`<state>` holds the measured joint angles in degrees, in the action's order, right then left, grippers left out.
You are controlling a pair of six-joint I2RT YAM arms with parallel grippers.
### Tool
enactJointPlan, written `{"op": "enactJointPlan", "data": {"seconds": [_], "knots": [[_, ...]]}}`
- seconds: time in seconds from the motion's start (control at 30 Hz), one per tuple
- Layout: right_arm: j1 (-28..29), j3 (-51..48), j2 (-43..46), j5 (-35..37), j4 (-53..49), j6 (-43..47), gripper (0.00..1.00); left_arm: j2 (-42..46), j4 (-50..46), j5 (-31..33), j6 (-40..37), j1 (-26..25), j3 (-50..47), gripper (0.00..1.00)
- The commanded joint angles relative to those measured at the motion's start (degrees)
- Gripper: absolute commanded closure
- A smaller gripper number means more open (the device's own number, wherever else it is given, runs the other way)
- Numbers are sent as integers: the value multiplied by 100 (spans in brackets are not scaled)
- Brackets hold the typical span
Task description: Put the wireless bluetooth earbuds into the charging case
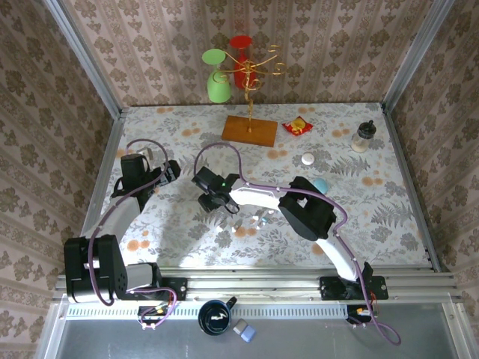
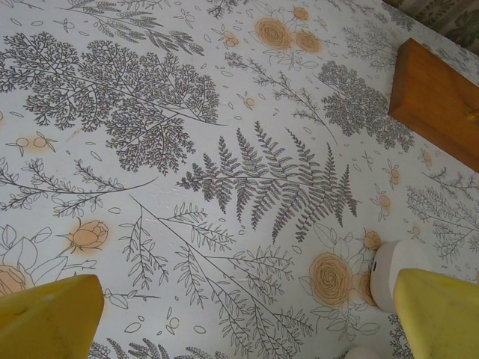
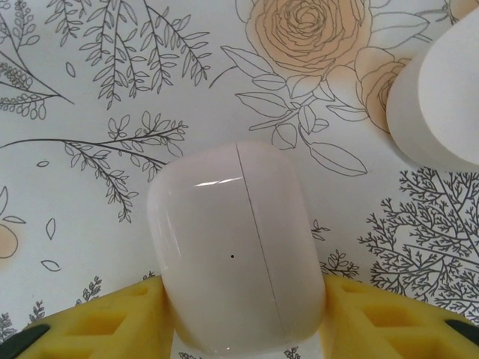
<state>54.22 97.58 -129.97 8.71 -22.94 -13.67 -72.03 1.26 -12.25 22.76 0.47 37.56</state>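
Right gripper (image 3: 243, 293) closed narrow on white case (image 3: 238, 247), yellow pads flush on both sides, no gap seen. Case lying on floral tablecloth (image 3: 90, 90), lid seam shut, contents hidden. Second white rounded body (image 3: 441, 90) just beside, upper right, apart from the case. Earbuds (image 1: 260, 219): tiny pale bits on cloth near right forearm, too small to resolve. Right arm folded at elbow, reaching left across mid-table. Left gripper (image 2: 247, 314) wide, holding nothing, hovering over cloth; white rounded case (image 2: 388, 273) by one finger, wooden base (image 2: 438, 93) beyond.

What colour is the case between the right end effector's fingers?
Glossy white case; right wrist view shows it best.
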Motion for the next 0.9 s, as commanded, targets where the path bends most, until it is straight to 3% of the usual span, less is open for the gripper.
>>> {"op": "enactJointPlan", "data": {"seconds": [0.0, 0.2, 0.5, 0.7, 0.87], "knots": [[25, -25, -69, -115, -15, 377, 50, 137, -126, -122, 84, 41, 49, 0], [-24, -642, 444, -67, 680, 1080, 52, 195, -230, -241, 111, 18, 93, 0], [-491, -2735, 1899, -616, 2969, 2332, 54, 425, -1118, -905, 290, -30, 372, 0], [-875, -3547, 2747, -1276, 3272, 2963, 55, 401, -1635, -2511, 516, -131, 609, 2], [-1102, -3870, 3289, -1792, 3308, 3078, 55, 250, -1259, -3829, 882, -573, 560, 1]]}}
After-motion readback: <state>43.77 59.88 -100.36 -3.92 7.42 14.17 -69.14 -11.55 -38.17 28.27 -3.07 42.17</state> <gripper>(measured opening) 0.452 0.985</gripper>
